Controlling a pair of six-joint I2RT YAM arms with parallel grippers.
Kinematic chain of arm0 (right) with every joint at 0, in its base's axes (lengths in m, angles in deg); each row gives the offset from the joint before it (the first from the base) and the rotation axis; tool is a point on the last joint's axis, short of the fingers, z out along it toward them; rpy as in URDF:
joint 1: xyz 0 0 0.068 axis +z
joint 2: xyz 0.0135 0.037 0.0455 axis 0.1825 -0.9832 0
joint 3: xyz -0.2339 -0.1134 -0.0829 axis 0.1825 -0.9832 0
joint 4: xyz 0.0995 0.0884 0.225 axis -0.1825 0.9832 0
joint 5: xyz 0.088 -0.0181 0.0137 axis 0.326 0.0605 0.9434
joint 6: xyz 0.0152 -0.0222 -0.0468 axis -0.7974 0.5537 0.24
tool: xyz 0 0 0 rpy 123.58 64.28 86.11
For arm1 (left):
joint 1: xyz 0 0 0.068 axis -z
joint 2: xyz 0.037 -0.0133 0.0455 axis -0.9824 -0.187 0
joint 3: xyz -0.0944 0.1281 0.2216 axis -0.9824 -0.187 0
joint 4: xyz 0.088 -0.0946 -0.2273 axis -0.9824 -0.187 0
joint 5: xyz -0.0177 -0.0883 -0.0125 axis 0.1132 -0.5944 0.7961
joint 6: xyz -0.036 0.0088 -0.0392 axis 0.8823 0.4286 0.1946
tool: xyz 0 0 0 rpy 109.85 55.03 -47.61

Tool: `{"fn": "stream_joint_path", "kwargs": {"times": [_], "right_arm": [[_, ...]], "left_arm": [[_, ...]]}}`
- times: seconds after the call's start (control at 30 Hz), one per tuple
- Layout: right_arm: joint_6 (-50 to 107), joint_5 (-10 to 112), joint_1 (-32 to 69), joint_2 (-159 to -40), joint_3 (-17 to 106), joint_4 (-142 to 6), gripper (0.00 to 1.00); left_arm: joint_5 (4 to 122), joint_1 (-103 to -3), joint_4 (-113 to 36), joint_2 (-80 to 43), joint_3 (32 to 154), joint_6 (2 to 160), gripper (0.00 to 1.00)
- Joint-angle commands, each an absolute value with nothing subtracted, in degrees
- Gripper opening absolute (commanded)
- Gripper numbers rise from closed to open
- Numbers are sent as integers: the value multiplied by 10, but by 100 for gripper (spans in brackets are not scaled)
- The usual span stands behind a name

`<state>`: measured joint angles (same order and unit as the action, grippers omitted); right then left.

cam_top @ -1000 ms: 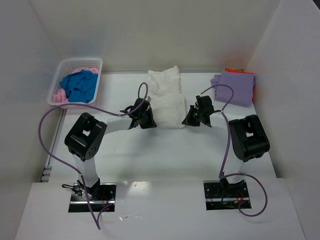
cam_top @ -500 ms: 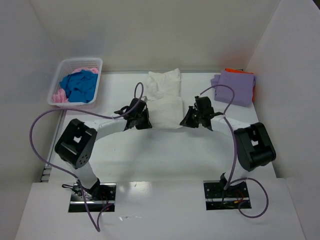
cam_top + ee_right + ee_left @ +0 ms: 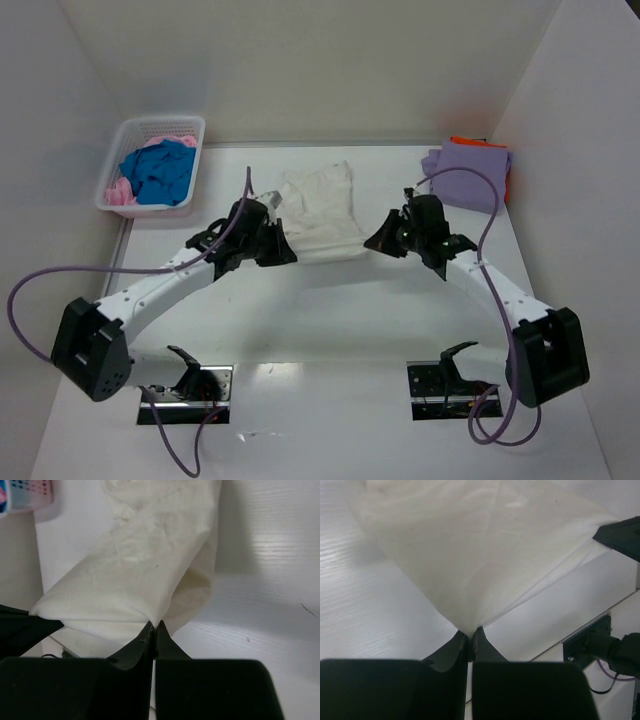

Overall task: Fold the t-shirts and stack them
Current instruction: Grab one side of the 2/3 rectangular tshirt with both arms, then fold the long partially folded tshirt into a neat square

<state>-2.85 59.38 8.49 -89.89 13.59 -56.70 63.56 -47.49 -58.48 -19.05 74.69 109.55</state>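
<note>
Our left jaws pinching one near corner of the cream-white t-shirt [image 3: 318, 205], our right jaws pinching the other, cloth taut between

Basket [image 3: 165, 121] far left, spread shirt [image 3: 320, 205] centre, folded shirts [image 3: 470, 175] far right

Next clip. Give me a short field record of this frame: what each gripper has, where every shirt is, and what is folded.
left gripper: shut on the near left corner of the cream-white shirt
right gripper: shut on the near right corner of the same shirt
cream-white shirt: mid-table, near edge stretched between the two arms
folded stack: lavender shirt on top of orange shirt, far right
basket: far left, holds blue shirt and pink shirt, both crumpled
</note>
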Motion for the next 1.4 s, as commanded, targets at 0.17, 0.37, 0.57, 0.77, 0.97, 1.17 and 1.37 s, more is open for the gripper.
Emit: {"fn": "stream_joint_path", "kwargs": {"times": [0.17, 0.37, 0.57, 0.77, 0.97, 1.17, 1.37], "right_arm": [[-12, 558, 81, -878, 242, -522, 0], [10, 553, 81, -974, 334, -540, 0], [30, 558, 75, -1091, 443, -558, 0], [46, 571, 75, -1196, 538, -558, 0], [46, 571, 64, -1297, 611, -558, 0], [52, 576, 51, -1371, 658, -558, 0], [46, 576, 41, -1422, 720, -571, 8]], "left_arm": [[681, -497, -679, -134, 847, 1055, 0], [687, -526, -660, -196, 903, 1043, 0], [665, -565, -646, -276, 952, 1025, 0], [604, -605, -630, -369, 1002, 1019, 0], [564, -632, -607, -464, 1053, 1024, 2], [517, -674, -597, -554, 1123, 1013, 9], [477, -693, -597, -610, 1194, 989, 48]]}}
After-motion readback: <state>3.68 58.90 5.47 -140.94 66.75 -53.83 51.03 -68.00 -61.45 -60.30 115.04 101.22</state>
